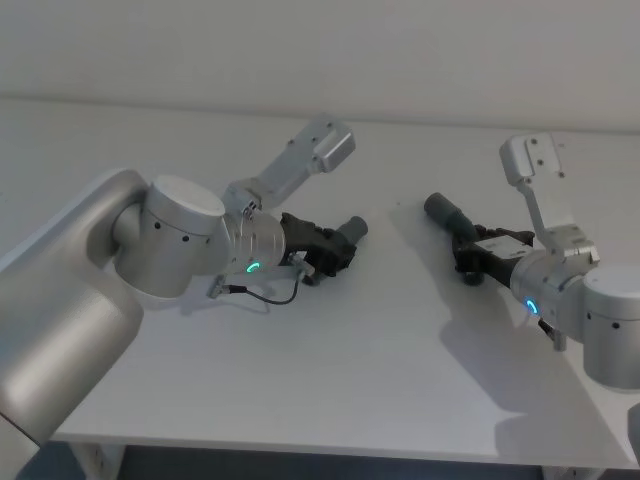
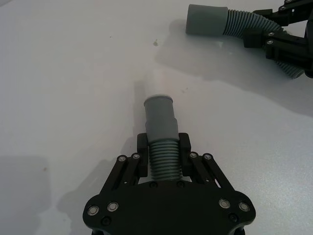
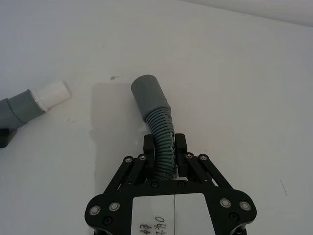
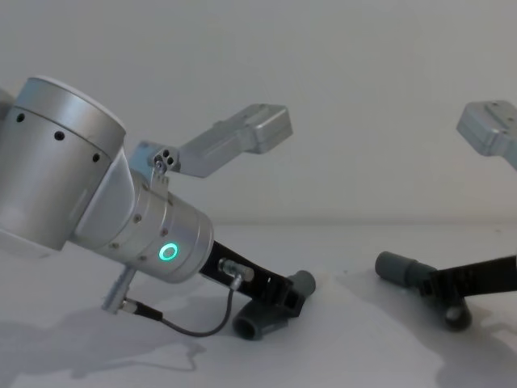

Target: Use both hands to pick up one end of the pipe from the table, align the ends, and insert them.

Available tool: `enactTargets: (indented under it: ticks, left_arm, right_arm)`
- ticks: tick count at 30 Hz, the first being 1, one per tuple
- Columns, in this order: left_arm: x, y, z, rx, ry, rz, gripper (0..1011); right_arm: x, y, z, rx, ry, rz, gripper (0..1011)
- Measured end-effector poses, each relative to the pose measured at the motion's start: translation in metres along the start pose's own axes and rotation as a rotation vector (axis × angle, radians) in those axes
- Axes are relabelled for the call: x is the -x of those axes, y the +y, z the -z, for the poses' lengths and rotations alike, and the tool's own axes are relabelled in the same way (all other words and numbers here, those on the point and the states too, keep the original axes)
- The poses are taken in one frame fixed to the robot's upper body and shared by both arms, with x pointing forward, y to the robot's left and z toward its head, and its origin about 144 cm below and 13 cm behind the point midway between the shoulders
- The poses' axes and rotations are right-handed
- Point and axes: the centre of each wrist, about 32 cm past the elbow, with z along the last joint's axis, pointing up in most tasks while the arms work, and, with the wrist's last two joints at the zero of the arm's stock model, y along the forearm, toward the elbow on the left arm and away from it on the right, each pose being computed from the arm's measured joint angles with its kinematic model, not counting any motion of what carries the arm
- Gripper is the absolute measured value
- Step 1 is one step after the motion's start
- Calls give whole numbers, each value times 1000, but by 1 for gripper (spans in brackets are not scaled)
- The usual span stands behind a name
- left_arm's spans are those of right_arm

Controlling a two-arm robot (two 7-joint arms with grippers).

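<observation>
Left gripper (image 2: pixel 163 144) is clamped on the ribbed section of the short pipe piece (image 2: pixel 160 117), fingers pressed against both sides and the collar end projecting forward. Right gripper (image 3: pixel 165 147) likewise pinches the ribbed section of the longer pipe piece (image 3: pixel 151 98), its wide collar projecting ahead. The head view places both pieces over the table (image 1: pixel 350 390), left and right of centre, with their free ends angled toward one another, well apart and not in line. In the chest view the short piece's rear end appears to touch the surface, but contact cannot be confirmed.
</observation>
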Motion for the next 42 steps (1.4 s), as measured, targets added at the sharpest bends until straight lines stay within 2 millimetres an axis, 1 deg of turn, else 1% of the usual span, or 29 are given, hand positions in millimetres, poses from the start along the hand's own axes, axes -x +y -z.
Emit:
enactTargets:
  ticks: [11,17,21,30,33,42]
  left_arm:
    - [0,0,0,4,-11,-6,354]
    - [-2,2,-3,16,-46,-26,354]
    - [-5,5,-9,38,-97,-27,354]
    - [-17,15,-22,73,-212,2,354]
    - [-22,19,-25,81,-248,22,354]
    - [-36,27,-31,88,-327,95,354]
  right_arm:
    - [-1,-1,0,-21,9,1,244]
    - [-2,-3,0,-74,20,-5,244]
    - [-6,-6,-1,-130,23,-19,244]
    - [-23,-14,2,-248,-10,-92,244]
    - [-28,-16,3,-271,-23,-118,244]
    - [-49,-23,9,-329,-91,-218,244]
